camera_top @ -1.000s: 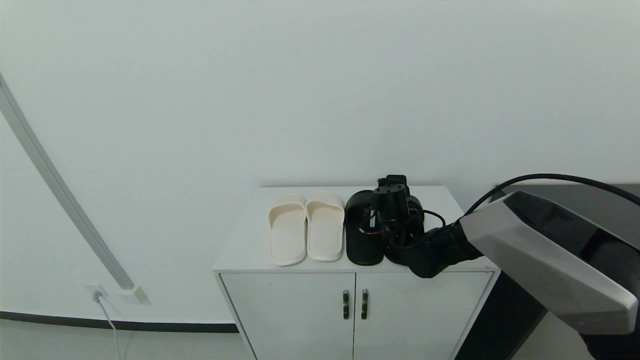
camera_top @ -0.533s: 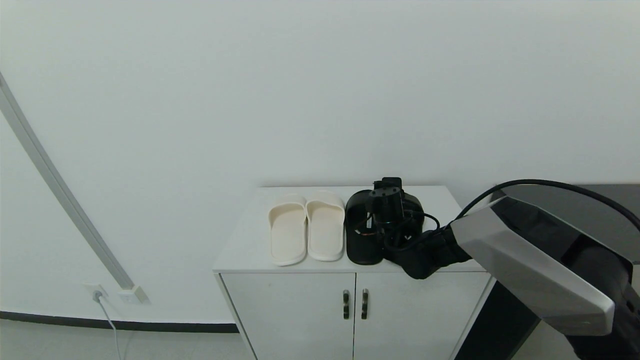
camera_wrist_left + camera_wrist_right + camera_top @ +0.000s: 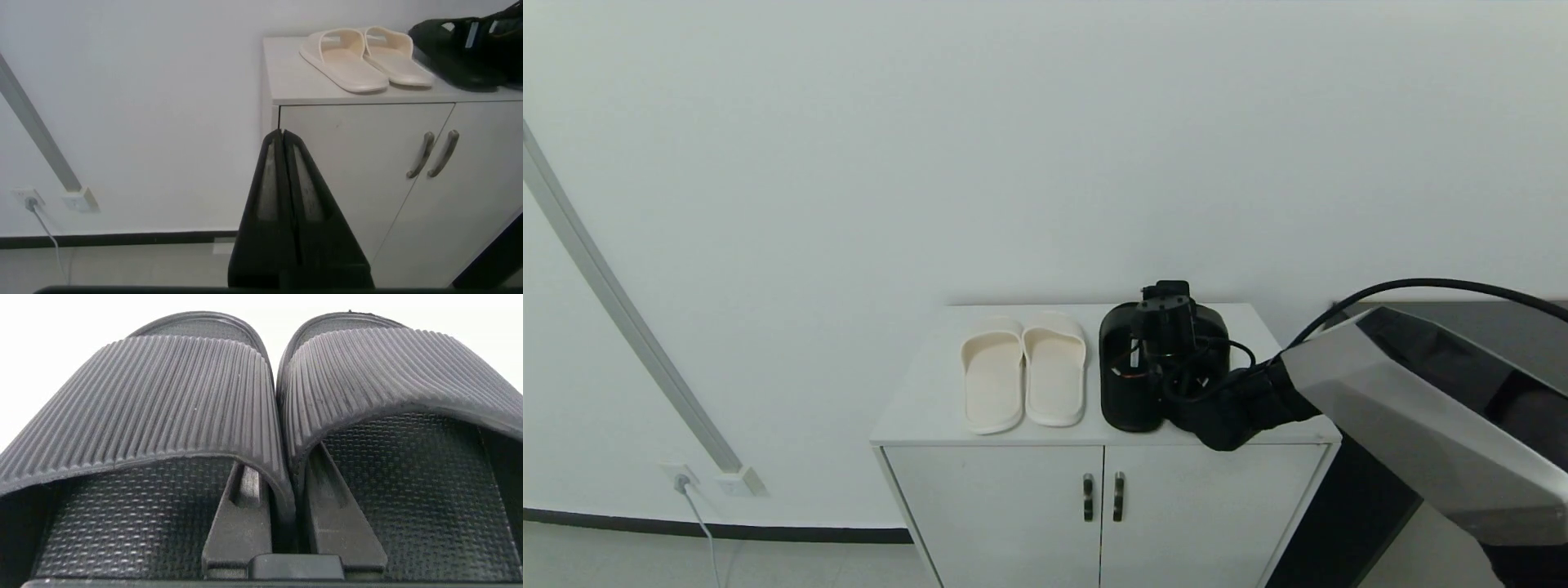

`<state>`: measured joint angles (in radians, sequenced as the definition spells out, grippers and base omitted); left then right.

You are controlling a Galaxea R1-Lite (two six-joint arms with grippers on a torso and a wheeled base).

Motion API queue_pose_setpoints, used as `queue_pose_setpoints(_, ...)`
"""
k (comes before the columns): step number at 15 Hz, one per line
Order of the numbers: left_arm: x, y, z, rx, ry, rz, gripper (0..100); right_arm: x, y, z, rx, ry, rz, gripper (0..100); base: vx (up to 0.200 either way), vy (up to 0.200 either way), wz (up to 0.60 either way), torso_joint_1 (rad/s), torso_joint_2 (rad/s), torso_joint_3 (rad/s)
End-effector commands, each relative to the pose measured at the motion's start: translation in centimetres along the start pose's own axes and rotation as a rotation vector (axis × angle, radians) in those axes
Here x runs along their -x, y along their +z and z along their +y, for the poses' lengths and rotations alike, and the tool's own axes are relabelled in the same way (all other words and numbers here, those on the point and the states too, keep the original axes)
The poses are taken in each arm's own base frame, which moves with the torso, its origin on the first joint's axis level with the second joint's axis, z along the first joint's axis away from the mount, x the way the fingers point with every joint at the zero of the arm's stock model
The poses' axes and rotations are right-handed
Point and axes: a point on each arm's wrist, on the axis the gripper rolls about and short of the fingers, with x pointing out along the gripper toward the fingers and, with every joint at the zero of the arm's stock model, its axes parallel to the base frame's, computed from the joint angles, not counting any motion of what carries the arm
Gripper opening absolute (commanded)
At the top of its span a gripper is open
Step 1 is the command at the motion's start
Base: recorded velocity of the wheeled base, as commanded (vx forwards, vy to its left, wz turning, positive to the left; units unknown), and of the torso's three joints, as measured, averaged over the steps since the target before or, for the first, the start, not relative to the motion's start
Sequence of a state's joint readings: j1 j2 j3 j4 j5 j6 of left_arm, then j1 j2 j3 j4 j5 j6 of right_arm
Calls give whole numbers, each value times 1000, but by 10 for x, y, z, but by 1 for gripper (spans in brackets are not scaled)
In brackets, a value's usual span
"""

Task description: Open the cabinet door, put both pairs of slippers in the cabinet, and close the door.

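Right wrist view showed the right claw (image 3: 282,461) clenched on the black slippers (image 3: 163,392): one finger lay inside each slipper under its ribbed strap, and the two fingers pinched the adjoining inner walls together. From the head view the pair sat on the right half of the cabinet top (image 3: 915,408), toes toward the wall (image 3: 1045,163), with the right arm reaching in from the right over the front corner; whether the soles touched the top could not be told. The white slippers (image 3: 1054,371) lay side by side just left of the black pair, a narrow strip of bare top between the two pairs. Wider bare margins ran along the top's left and right edges. Both cabinet doors (image 3: 996,514) were shut, their handles (image 3: 1087,496) side by side at the centre seam. The left claw (image 3: 283,143) hung low and well apart from the cabinet, off its left front corner, its fingers pressed together on nothing.
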<state>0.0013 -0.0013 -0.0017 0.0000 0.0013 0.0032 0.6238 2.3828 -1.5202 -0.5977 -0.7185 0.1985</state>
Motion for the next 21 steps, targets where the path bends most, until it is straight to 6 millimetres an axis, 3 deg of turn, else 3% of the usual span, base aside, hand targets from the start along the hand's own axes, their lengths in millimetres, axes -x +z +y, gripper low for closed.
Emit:
queue_pose_setpoints(1, 0, 0, 0, 0, 1, 1, 0, 33, 35, -16, -13, 26, -33, 0, 0, 0, 0, 0, 0, 0)
queue_pose_setpoints(3, 0, 0, 0, 0, 1, 1, 0, 66, 45, -29, 9, 117, -42, 0, 0, 0, 0, 0, 0, 0)
queue_pose_setpoints(7, 0, 0, 0, 0, 1, 1, 0, 131, 36, -75, 131, 467, -59, 0, 0, 0, 0, 0, 0, 0)
queue_pose_setpoints(12, 0, 0, 0, 0, 1, 1, 0, 191, 35, -121, 163, 880, 22, 0, 0, 0, 0, 0, 0, 0)
queue_pose_setpoints(15, 0, 0, 0, 0, 1, 1, 0, 206, 39, -130, 182, 972, 89, 0, 0, 0, 0, 0, 0, 0)
queue_pose_setpoints(19, 0, 0, 0, 0, 1, 1, 0, 205, 33, -125, 197, 979, 120, 0, 0, 0, 0, 0, 0, 0)
queue_pose_setpoints(21, 0, 0, 0, 2, 1, 1, 0, 204, 32, -124, 198, 979, 123, 0, -200, 0, 0, 2, 2, 5)
